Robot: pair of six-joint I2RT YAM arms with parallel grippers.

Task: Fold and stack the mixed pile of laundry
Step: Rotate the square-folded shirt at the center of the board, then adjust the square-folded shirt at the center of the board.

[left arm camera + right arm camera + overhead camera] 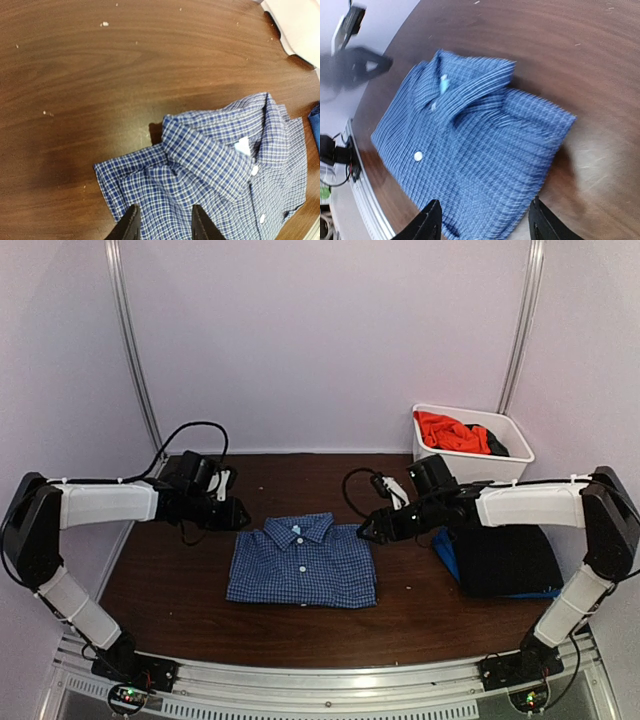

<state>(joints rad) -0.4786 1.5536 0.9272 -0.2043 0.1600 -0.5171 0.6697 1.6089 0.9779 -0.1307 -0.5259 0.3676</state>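
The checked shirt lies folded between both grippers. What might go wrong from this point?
1. The left gripper and the right gripper stand open near the collar-end corners of the checked shirt. Pinching only the top layer could pull the fold apart.
2. The right arm reaches over the black piece lying on a blue piece. A low sweep might drag that stack.
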